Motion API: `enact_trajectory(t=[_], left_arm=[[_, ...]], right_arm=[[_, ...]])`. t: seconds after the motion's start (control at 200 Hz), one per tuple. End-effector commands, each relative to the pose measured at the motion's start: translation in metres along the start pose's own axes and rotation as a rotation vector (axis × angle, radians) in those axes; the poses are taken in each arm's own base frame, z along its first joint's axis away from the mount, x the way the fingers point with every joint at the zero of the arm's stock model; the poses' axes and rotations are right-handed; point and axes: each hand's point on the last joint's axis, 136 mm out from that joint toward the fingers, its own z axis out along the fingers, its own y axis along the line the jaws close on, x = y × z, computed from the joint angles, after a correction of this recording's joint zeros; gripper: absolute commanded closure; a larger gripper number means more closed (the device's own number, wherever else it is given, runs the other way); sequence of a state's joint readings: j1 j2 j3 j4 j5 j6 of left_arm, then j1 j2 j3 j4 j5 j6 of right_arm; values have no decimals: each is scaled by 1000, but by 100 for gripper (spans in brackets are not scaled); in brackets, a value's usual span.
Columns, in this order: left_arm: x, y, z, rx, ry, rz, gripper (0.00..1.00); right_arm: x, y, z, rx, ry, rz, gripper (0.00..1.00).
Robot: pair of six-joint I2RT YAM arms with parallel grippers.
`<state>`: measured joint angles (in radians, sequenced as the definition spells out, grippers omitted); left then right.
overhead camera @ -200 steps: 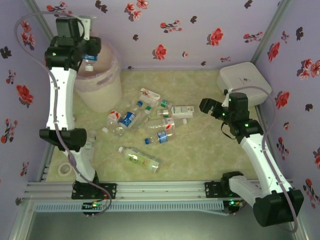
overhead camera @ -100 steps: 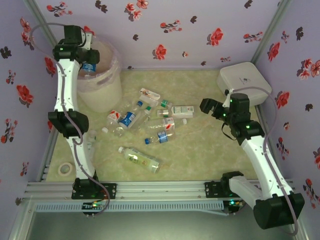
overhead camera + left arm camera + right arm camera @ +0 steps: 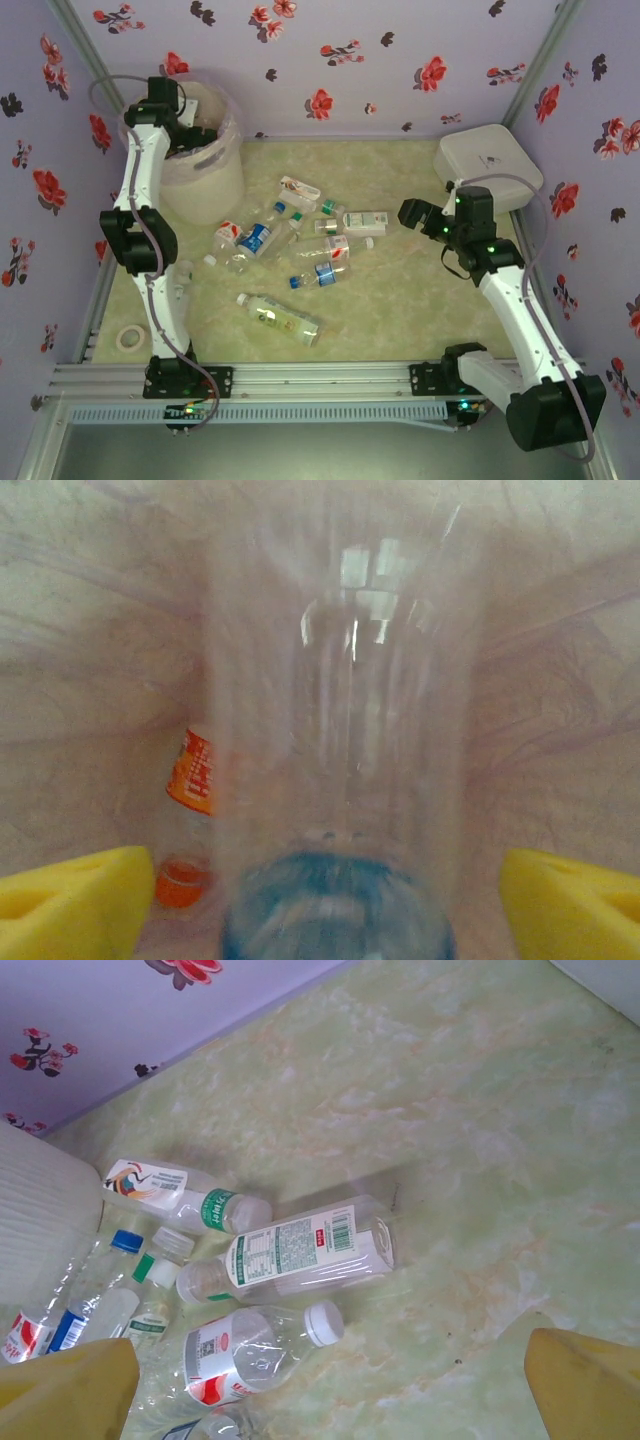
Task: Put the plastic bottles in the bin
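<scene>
The bin (image 3: pixel 205 185), a white bucket with a pinkish bag liner, stands at the back left. My left gripper (image 3: pixel 183 133) reaches down into its mouth. In the left wrist view its yellow pads (image 3: pixel 80 900) stand wide apart, and a blurred clear bottle (image 3: pixel 345 730) with a blue label hangs between them, touching neither. An orange-capped bottle (image 3: pixel 190 780) lies in the bag below. Several plastic bottles (image 3: pixel 290 240) lie heaped mid-table. My right gripper (image 3: pixel 410 213) hovers open to their right, over a green-labelled bottle (image 3: pixel 290 1255) and a red-labelled one (image 3: pixel 245 1350).
A flat white lidded box (image 3: pixel 490 160) sits at the back right behind the right arm. One bottle (image 3: pixel 280 317) lies apart toward the front. A tape roll (image 3: pixel 130 338) rests by the left arm's base. Flowered walls close in three sides.
The left gripper went from the bin's rim down into its mouth, opened, and let go of the blue-labelled bottle. The right arm stayed put.
</scene>
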<state>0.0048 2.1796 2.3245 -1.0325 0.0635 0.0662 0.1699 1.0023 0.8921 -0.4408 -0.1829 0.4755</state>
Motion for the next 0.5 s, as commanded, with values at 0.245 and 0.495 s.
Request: enact_trajectory(t=[0.245, 0.495], left_arm=[[-38, 1, -72, -19, -153, 55, 0], [-53, 7, -197, -114, -339, 43, 0]], right_arm=[[-1, -6, 14, 18, 2, 21, 0], [-11, -3, 28, 19, 22, 1, 0]])
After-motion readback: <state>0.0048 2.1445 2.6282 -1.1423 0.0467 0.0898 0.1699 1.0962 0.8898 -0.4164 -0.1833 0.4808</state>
